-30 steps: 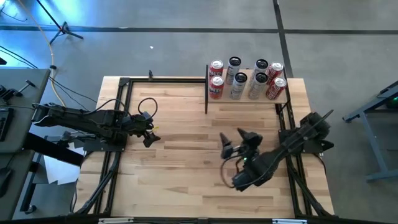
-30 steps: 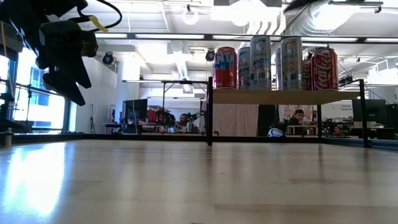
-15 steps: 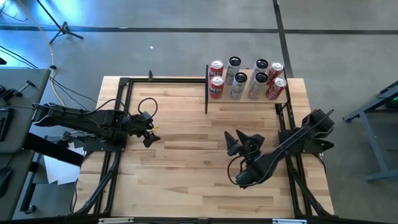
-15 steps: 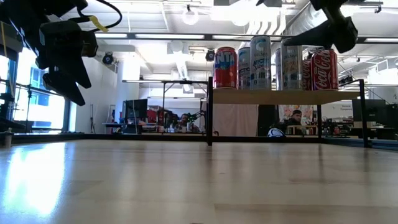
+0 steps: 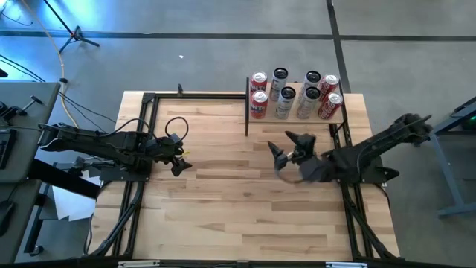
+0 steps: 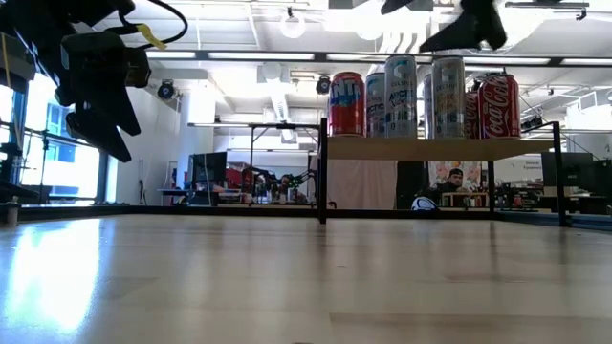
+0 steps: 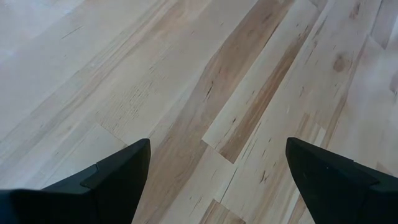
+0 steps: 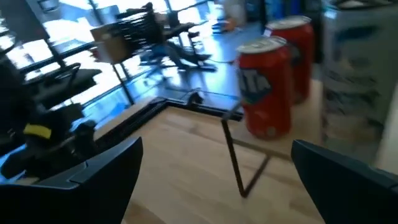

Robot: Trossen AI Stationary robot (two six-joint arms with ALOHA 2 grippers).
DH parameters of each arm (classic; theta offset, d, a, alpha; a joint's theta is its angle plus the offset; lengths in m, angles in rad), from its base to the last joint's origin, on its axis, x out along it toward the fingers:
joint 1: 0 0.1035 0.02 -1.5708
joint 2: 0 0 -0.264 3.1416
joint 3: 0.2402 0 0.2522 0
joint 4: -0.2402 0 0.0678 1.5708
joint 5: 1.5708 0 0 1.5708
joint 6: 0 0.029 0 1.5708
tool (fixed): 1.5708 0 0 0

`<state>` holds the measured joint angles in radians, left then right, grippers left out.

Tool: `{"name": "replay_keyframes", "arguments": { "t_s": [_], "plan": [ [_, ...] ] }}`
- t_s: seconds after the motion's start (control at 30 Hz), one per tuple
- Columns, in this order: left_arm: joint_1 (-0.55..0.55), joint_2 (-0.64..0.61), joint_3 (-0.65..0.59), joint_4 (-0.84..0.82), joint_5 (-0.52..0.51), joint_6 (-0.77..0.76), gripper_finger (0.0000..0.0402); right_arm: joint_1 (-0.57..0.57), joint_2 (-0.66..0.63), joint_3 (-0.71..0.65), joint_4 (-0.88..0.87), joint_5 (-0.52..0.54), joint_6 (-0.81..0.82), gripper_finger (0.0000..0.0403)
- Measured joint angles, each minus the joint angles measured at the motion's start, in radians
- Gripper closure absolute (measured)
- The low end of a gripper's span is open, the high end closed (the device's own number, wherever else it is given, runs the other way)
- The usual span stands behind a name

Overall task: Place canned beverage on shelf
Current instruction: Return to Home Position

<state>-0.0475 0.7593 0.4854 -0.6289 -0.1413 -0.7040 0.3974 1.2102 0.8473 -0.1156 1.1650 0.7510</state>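
**While Eight Cans Stand Shelved, Both Claws Hang Empty**

Since every can in view already stands on the shelf (image 6: 440,149), at about 1 o'clock on the table (image 5: 216,223), neither arm has anything to carry. The cans form two rows, and the two orange soda cans (image 5: 258,93) sit one behind the other at the shelf's 9 o'clock end. That looks like sorting by kind, with the red cola cans (image 5: 332,95) at the 3 o'clock end.

The right gripper (image 5: 288,147) hovers near the shelf's 6 o'clock edge, its fingers spread wide and holding nothing. In the low view it rides above the can tops, which is probably to keep from knocking them.

The left gripper (image 5: 178,155) waits at 9 o'clock over bare wood, also wide and empty, well apart from the shelf. Judging by this, the placing is done and only parking the arms remains.
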Motion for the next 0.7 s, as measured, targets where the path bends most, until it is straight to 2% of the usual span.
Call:
{"name": "replay_keyframes", "arguments": {
  "t_s": [0.1, 0.17, 0.23, 0.37, 0.43, 0.53, 0.7],
  "plan": [
    [0.0, 0.0, 0.0, 0.0, 0.0, 0.0, 0.0051, -0.064, -0.053, -0.118, 0.316, -0.131, -0.252, 0.0003],
    [0.0, 0.0, 0.0, 0.0, 0.0, 0.0, 0.0051, -0.097, -0.086, -0.182, 0.461, -0.23, -0.305, 0.0003],
    [0.0, 0.0, 0.0, -0.001, 0.0, 0.0, 0.0051, -0.118, -0.121, -0.236, 0.532, -0.332, -0.298, 0.0003],
    [0.0, 0.0, 0.0, -0.001, 0.0, 0.0, 0.0051, -0.138, -0.205, -0.315, 0.555, -0.499, -0.203, 0.0003],
    [0.0, 0.0, 0.0, 0.0, 0.0, 0.0, 0.0051, -0.14, -0.244, -0.352, 0.553, -0.547, -0.182, 0.0003],
    [0.0, 0.0, 0.0, -0.001, 0.0, 0.0, 0.0051, -0.141, -0.311, -0.405, 0.548, -0.568, -0.286, 0.0003],
    [0.0, 0.0, 0.0, -0.001, 0.0, 0.0, 0.0051, -0.141, -0.424, -0.463, 0.549, -0.677, -0.469, 0.0003]
  ]
}}
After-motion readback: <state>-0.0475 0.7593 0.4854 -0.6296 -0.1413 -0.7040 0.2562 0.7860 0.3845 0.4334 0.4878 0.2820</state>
